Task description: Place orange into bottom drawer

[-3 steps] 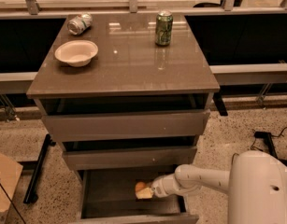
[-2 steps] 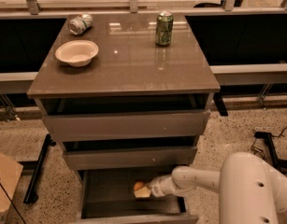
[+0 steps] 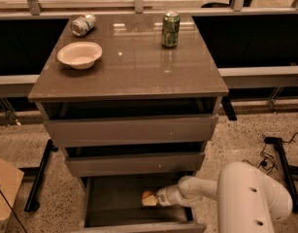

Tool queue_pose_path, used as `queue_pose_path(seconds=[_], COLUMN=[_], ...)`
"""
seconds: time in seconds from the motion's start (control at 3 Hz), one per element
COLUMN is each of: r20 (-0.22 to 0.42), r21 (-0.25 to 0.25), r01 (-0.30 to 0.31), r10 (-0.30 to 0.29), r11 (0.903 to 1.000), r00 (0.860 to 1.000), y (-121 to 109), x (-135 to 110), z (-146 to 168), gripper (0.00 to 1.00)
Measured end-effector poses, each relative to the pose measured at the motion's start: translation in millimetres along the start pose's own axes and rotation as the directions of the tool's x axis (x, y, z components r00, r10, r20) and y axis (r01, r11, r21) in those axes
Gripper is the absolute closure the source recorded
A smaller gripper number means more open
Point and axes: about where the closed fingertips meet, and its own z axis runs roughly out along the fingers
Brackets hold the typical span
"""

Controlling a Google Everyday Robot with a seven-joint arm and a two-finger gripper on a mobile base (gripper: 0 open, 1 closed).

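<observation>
The bottom drawer [image 3: 114, 212] stands pulled open at the foot of the cabinet, its dark interior showing. The orange [image 3: 148, 198] is low inside it, right of the middle, at the tip of my gripper [image 3: 157, 198]. My white arm reaches in from the lower right, and the gripper sits inside the drawer right against the orange. Whether the orange rests on the drawer floor is hidden.
On the cabinet top [image 3: 134, 76] are a beige bowl [image 3: 79, 55], a green soda can [image 3: 171, 29] upright, and a silver can [image 3: 83, 24] on its side. The two upper drawers [image 3: 131, 130] are slightly ajar. A cardboard box [image 3: 3, 188] stands at the left, cables on the floor at the right.
My arm has moved down a little. The orange stays at the gripper tip inside the bottom drawer.
</observation>
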Motion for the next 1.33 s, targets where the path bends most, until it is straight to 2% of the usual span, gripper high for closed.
queue_pose_path(seconds=[0.33, 0.67, 1.0, 1.33], r20=[-0.014, -0.052, -0.085, -0.085], r21=[0.026, 0.066, 0.101, 0.097], r01=[-0.028, -0.035, -0.036, -0.036], r10=[0.029, 0.039, 0.044, 0.044], r11=[0.9993, 0.9972, 0.9943, 0.9946], r00=[0.999, 0.998, 0.995, 0.995], y=[-14, -24, -27, -26], x=[10, 24, 37, 37], z=[5, 8, 8, 10], gripper=[1.00, 0.84, 0.53, 0.30])
